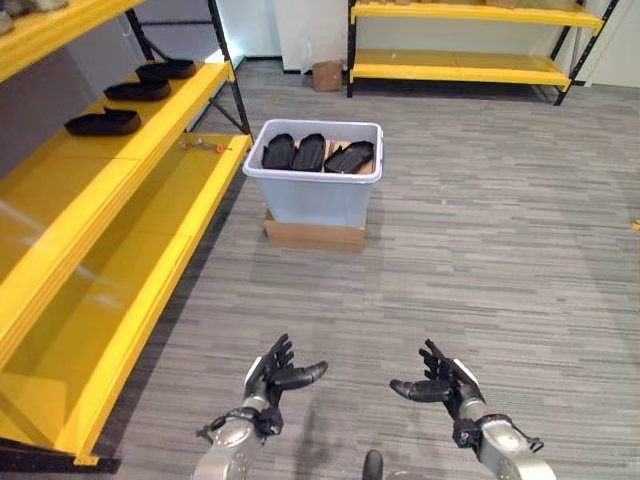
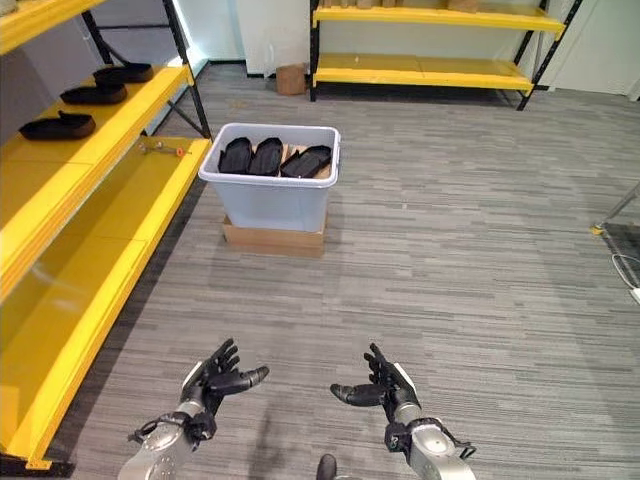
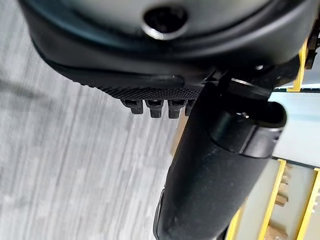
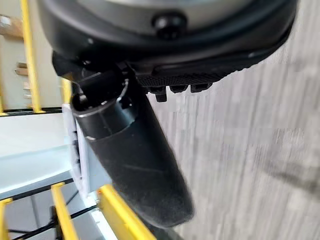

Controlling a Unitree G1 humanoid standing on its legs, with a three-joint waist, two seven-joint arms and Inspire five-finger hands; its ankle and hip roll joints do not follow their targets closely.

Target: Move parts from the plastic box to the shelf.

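Inside the plastic box [image 1: 313, 185] on the floor, three black, flat, elongated parts [image 1: 318, 154] remain, while three more [image 1: 102, 122] already lie on the yellow shelf [image 1: 120, 175] nearby. Well short of the box, the left robot hand [image 1: 272, 376] and right robot hand [image 1: 437, 384] hover spread, holding nothing.

Bare floor [image 1: 470, 260] between my hands and plastic box [image 1: 313, 190]: open path. Shelf [image 1: 120, 200] flanks my left; three parts [image 1: 135, 92] occupy upper tier, lower tier free.
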